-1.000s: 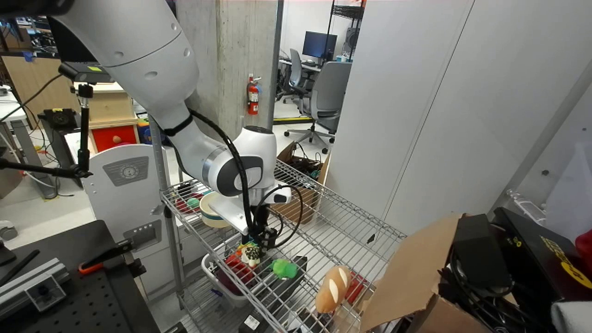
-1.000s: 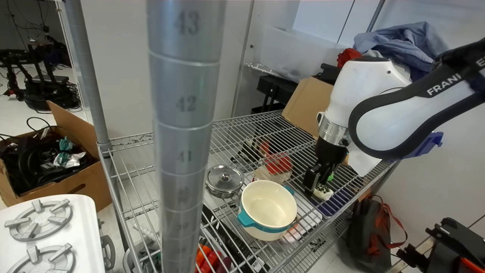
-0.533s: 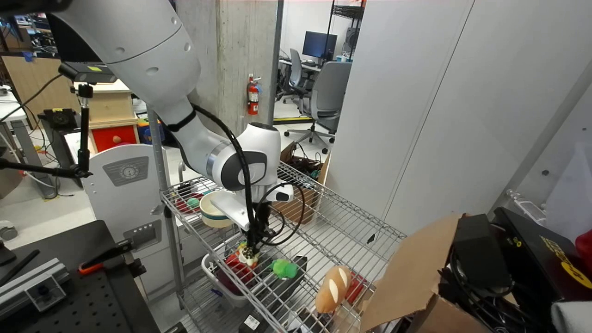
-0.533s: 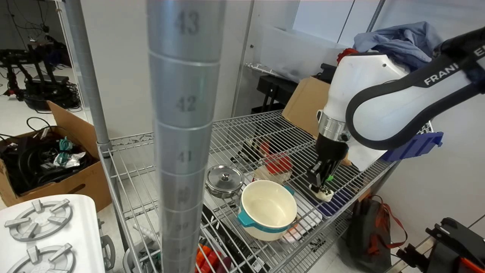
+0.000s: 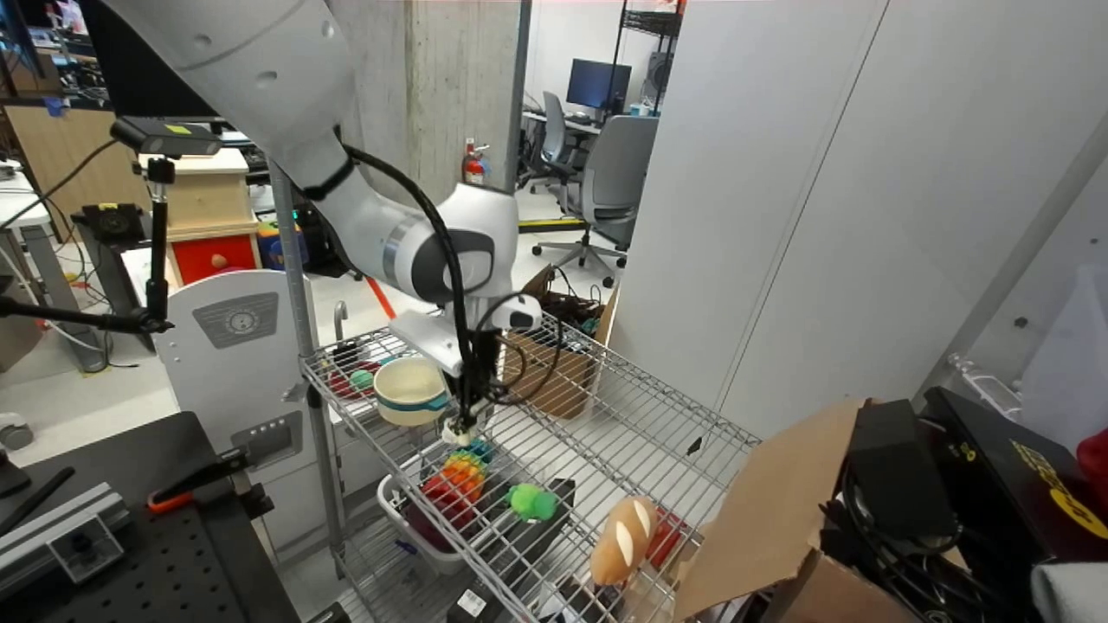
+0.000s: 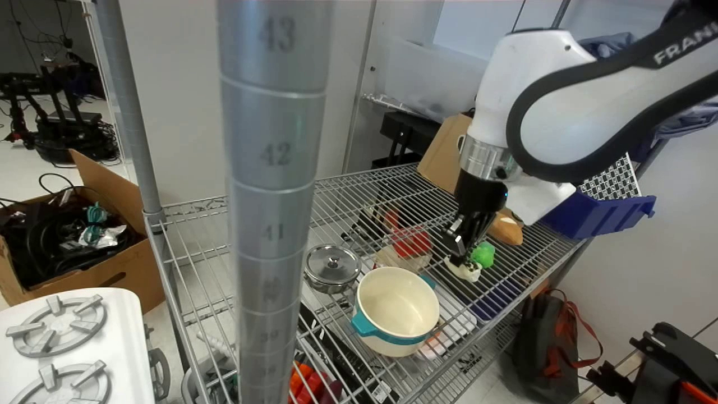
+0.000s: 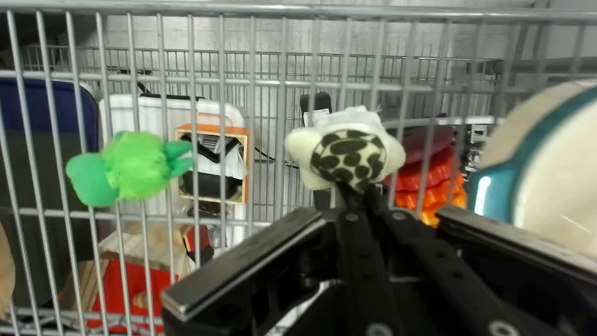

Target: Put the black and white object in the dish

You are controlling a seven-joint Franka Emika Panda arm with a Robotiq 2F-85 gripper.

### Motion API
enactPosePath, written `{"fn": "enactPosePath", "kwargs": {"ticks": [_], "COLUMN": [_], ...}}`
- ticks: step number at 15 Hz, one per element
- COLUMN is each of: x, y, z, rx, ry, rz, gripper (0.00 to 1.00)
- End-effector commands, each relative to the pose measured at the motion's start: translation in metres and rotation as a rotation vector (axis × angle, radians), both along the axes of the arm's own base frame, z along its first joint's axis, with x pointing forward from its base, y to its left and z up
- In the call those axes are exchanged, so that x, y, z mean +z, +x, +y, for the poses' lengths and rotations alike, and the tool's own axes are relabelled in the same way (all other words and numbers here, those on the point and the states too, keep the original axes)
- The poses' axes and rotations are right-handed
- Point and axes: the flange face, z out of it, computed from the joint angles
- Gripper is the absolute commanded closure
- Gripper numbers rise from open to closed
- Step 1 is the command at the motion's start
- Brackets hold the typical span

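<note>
**Pinched by the edge, the drop yet to come**

My tool is pinched narrow on the black and white object, gripping it at the edge of its spotted patch, so most of the soft-looking, pale body juts out ahead. I judge that useful: with so little of it held, it should fall away freely at release. The price is a slight hold, which might swivel or slip under a jerk.

It seems to hang clear of the wire worktop, though I cannot read the gap. The tool points downward, which puts the object lowest, ready to go in first.

The dish stands upright, mouth up and without a lid, so a straight drop from above should do. In both exterior views the object is near it but outside; in the wrist view the dish lies to its right. I reckon a sideways move comes next, high enough to clear the rim.

The green plush toy sits on the object's opposite side and the lidded pan near the dish; neither blocks that short path, I think.
</note>
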Motion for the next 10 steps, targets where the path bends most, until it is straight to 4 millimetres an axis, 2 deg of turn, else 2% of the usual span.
{"fn": "enactPosePath", "kwargs": {"ticks": [1,3,5,7,10], "x": [0.055,0.061,0.051,0.032,0.003], "y": [0.007,0.011,0.018,0.025,0.034], "z": [0.070,0.107,0.135,0.151,0.160], "rx": [0.020,0.042,0.052,0.057,0.060], "ry": [0.017,0.020,0.020,0.011,0.006], "rz": [-0.011,-0.010,-0.005,-0.005,0.009], "gripper": [0.99,0.99,0.99,0.99,0.99]}}
